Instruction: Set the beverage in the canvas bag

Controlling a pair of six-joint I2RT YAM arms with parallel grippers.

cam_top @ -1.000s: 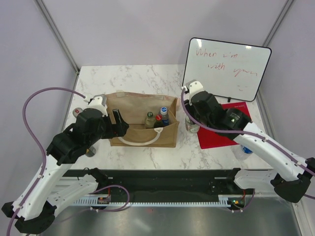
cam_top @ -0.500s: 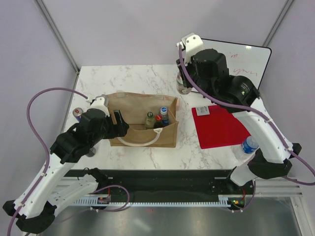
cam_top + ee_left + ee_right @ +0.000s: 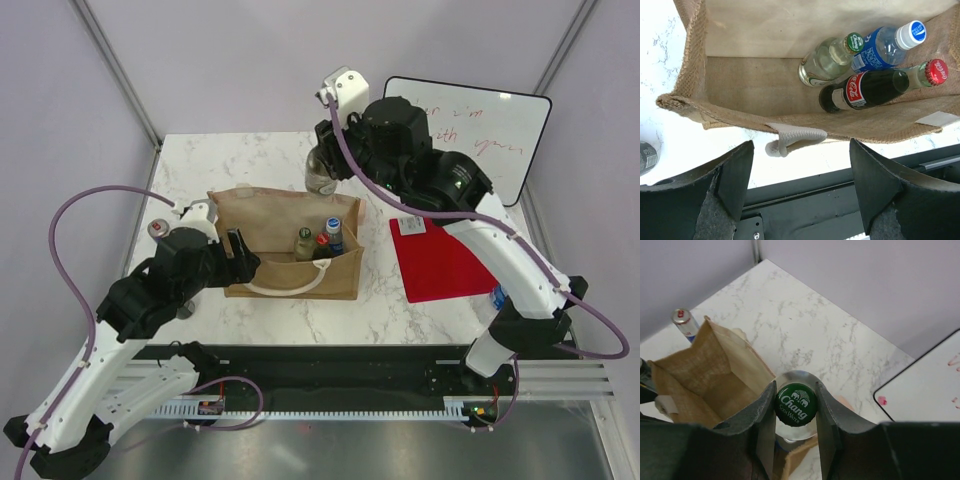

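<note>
The canvas bag [image 3: 285, 245] stands open on the marble tabletop [image 3: 260, 160], with one white looped handle [image 3: 284, 286] hanging over its near wall.

Three bottles lean together in the right half of the bag. They are a clear green-capped bottle [image 3: 827, 60], a blue-labelled water bottle [image 3: 887, 45] with a white and blue cap, and a dark cola bottle [image 3: 875, 87] with a red cap. The left half of the bag holds nothing.

A fourth bottle, the Chang bottle [image 3: 320, 178], is clear glass with a green cap. The right hand [image 3: 795, 390] has it clamped, with one finger pressed against each side of the neck just under the cap. It hangs upright in the air over the bag's far rim, toward the right end. Whether it is above the opening or just behind the wall cannot be told.

The left hand [image 3: 801, 145] hangs well above the table at the bag's near left corner. Its fingers are spread wide and grip nothing, and the bag's near wall and handle lie beyond them.

A fifth bottle, with a blue cap [image 3: 499, 297], stands well to the right of the bag and is mostly hidden by the right arm.

One silver can [image 3: 158, 230] stands just left of the bag. A second, darker can [image 3: 645, 156] shows at the bag's near left, cut off by the edge of the view.

One red mat [image 3: 445, 265] lies to the right of the bag with a small white card [image 3: 412, 226] on it. One whiteboard [image 3: 490, 145] leans behind the mat.
</note>
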